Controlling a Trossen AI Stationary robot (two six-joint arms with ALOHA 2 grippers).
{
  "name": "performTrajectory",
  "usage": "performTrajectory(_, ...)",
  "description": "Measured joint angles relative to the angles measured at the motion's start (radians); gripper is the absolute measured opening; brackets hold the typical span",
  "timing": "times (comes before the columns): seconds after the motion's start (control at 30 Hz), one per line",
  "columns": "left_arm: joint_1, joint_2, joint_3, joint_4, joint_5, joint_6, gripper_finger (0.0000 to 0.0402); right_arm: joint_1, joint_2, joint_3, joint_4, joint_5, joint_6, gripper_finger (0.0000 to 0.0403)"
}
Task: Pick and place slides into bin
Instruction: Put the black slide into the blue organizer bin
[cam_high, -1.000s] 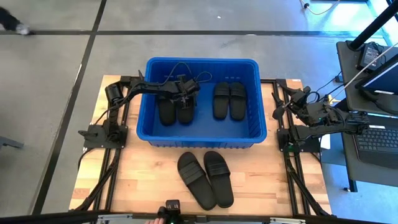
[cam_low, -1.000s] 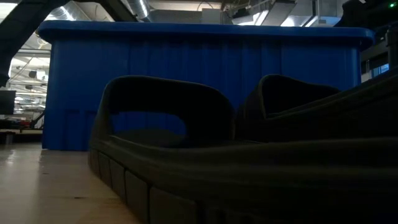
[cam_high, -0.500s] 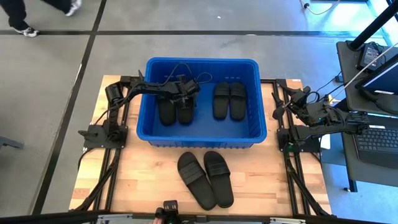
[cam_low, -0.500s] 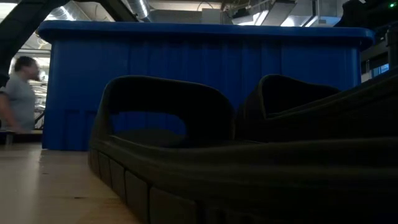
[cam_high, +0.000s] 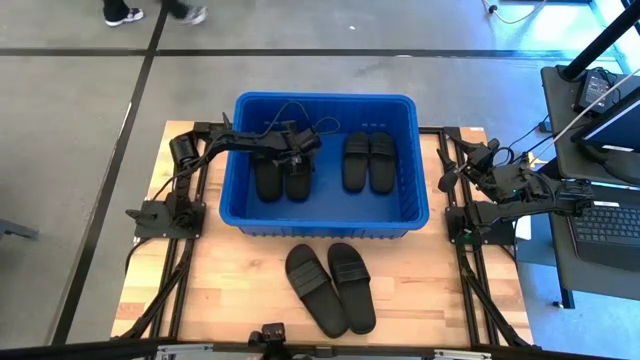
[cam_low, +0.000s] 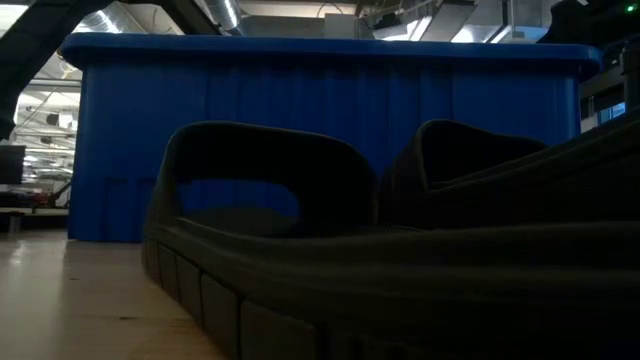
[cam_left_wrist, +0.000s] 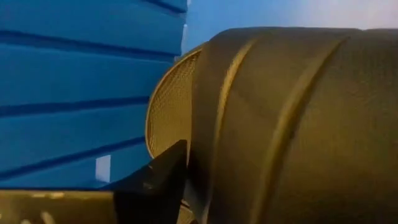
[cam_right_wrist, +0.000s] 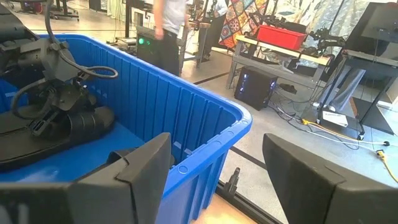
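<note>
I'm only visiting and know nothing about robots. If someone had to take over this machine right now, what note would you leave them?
Left claw: down inside the bin, at the left pair of slides; whether it grips one cannot be seen.
Right claw: open, empty, parked outside the bin's right wall.
Done: four slides lie in the bin, the left pair and a right pair.
Left: two slides lie side by side on the wooden table in front of the bin; both need picking up and dropping in.
</note>
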Motion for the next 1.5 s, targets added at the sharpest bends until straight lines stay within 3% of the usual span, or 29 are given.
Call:
performTrajectory(0.63, -0.068, -0.016, 0.001, -0.042, -0.006, -0.010, 0.0186, 0.000, 0.000, 0.000, 0.000, 0.000, 0.000, 0.0255)
performTrajectory(1.07, -0.044, -0.016, 0.002, -0.109, -0.044, -0.083, 0.0186, 0.000, 0.000, 0.000, 0.000, 0.000, 0.000, 0.0255)
performTrajectory(1.5, -0.006, -0.016, 0.002, -0.013, -0.064, -0.070, 0.0186, 0.000, 0.000, 0.000, 0.000, 0.000, 0.002, 0.0255)
